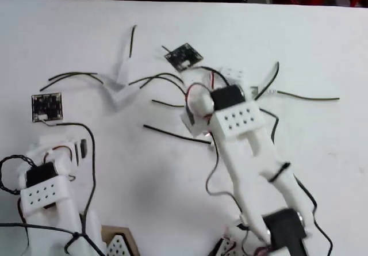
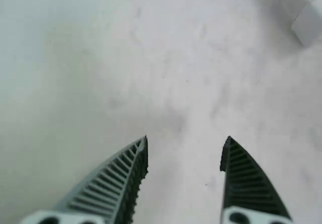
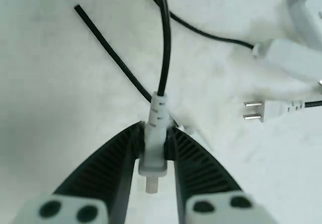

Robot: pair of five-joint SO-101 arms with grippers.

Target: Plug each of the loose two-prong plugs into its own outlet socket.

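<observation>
My right gripper (image 3: 153, 128) is shut on a white two-prong plug (image 3: 152, 151), pinched between both fingers with its black cord (image 3: 163, 43) leading away over the table. A second loose white plug (image 3: 264, 110) lies flat nearby, prongs bare, beside a white outlet block (image 3: 297, 58). From above, the right arm (image 1: 236, 118) sits mid-table, just in front of the white outlet block (image 1: 233, 75). My left gripper (image 2: 186, 141) stands open over bare white table, nothing between its fingers; its arm (image 1: 40, 190) is at the near left.
Several black cords (image 1: 172, 132) lie spread across the middle and back of the table. Two black circuit boards lie flat, one at the back centre (image 1: 184, 56) and one at the left (image 1: 47, 106). A white object (image 2: 307, 17) shows beyond the left gripper.
</observation>
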